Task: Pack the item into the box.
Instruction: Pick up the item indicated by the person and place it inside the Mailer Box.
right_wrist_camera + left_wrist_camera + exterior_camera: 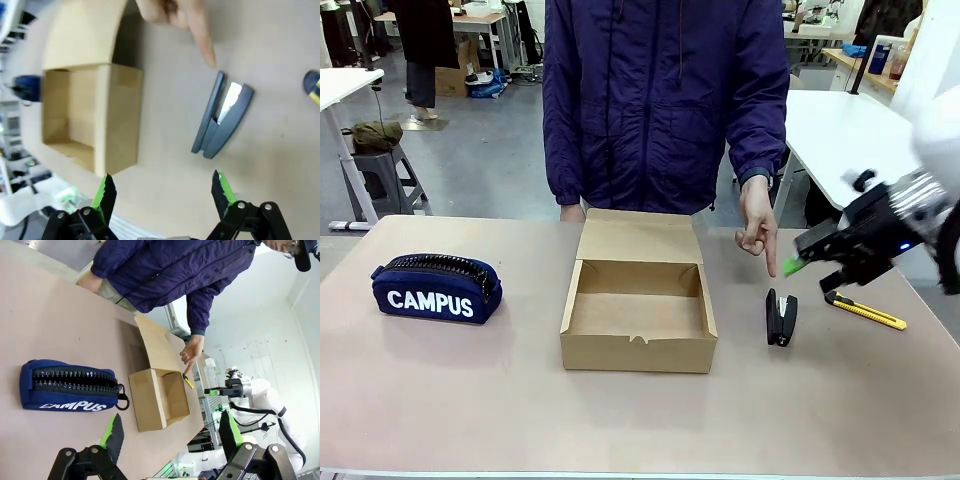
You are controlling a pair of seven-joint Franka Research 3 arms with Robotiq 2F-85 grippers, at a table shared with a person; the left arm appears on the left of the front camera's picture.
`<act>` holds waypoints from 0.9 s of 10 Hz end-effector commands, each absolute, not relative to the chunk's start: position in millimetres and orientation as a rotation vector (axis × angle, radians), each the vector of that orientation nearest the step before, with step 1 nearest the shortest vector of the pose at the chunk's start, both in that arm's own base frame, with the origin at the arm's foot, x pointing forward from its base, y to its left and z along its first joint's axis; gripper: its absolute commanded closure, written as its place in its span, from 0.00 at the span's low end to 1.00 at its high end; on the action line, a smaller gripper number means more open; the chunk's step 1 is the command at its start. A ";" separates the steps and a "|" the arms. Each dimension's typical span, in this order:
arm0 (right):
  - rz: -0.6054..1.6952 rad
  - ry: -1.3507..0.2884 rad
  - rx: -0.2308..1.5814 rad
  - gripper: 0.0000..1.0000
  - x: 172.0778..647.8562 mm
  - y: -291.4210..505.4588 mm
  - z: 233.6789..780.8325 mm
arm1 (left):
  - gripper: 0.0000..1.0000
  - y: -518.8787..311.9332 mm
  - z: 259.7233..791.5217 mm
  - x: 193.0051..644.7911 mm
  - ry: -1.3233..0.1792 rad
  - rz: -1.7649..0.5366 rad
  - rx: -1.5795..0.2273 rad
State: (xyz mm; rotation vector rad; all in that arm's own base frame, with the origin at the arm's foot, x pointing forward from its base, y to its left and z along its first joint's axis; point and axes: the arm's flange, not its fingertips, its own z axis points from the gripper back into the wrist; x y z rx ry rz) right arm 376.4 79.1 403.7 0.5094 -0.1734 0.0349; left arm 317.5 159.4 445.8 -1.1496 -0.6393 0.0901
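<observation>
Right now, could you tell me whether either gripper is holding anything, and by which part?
Nothing is held. The left gripper and right gripper are both open and empty; the stapler lies free on the table.

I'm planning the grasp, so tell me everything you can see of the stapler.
The stapler is small, black and elongated, with a silvery metal strip between its two arms, which are slightly parted. It seems to lie on its side on the table, right of the open box and left of the knife, apart from both. A person's finger points at its far end, just short of touching.
</observation>
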 end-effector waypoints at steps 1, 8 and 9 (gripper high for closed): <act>-0.033 -0.102 0.358 0.00 381.9 102.6 376.0 | 0.00 158.7 446.0 318.3 -0.674 0.074 -1.168; -0.178 -0.165 0.070 0.00 422.9 132.6 325.0 | 0.00 158.7 446.0 318.3 -0.674 0.074 -1.168; -0.191 -0.165 0.056 0.00 427.7 130.7 320.6 | 0.00 158.7 446.0 318.3 -0.674 0.074 -1.168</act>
